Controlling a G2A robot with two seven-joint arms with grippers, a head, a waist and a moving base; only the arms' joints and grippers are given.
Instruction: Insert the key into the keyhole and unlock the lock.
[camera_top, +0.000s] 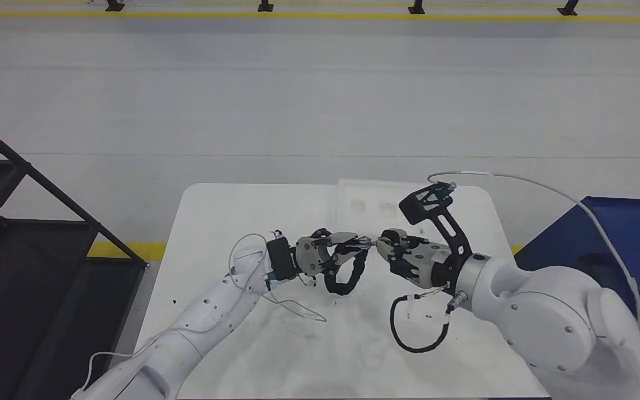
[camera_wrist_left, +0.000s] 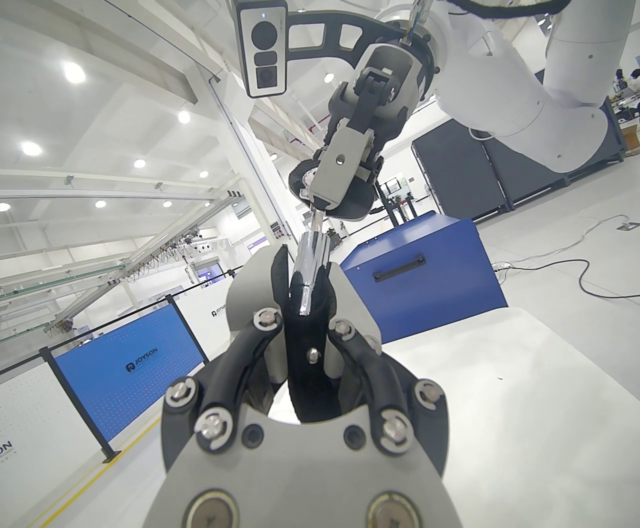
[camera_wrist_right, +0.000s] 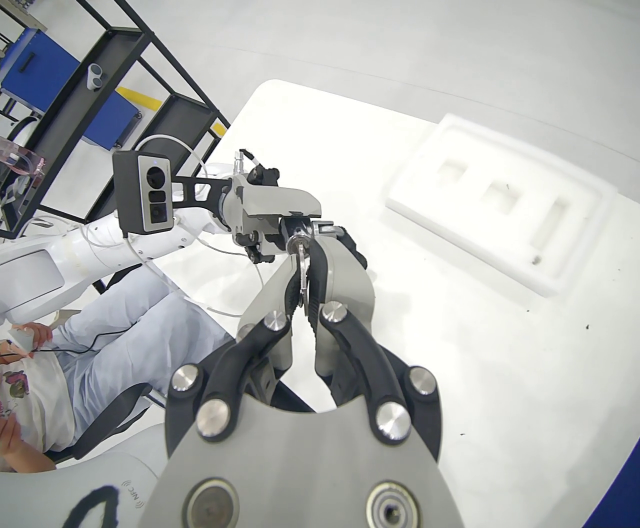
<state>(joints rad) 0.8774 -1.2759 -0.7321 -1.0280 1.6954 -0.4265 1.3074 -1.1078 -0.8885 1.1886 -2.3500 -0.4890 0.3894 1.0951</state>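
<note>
Where the two arms meet above the middle of the white rectangular surface, the left jaws and the right jaws face each other tip to tip, raised clear of the surface.

Left jaws: closed on the polished chrome cylindrical lock. The lock body is clamped between the black pads. Its free end projects past the tips toward the right jaws.

Right jaws: closed on the flat silver metal key. The key head is gripped edge-on between the ribbed black pads.

In the left wrist view, the narrow blade of the key extends from the right jaws and meets the end face of the lock, roughly in line with the lock's axis. How deep the blade is seated cannot be told. In the top view, this junction lies directly between the two sets of jaws.

A white foam tray with three rectangular recesses lies flat on the surface beyond the jaws, toward the far edge. A black open-frame rack stands on the floor to the left of the surface. A blue cabinet stands to its right.
</note>
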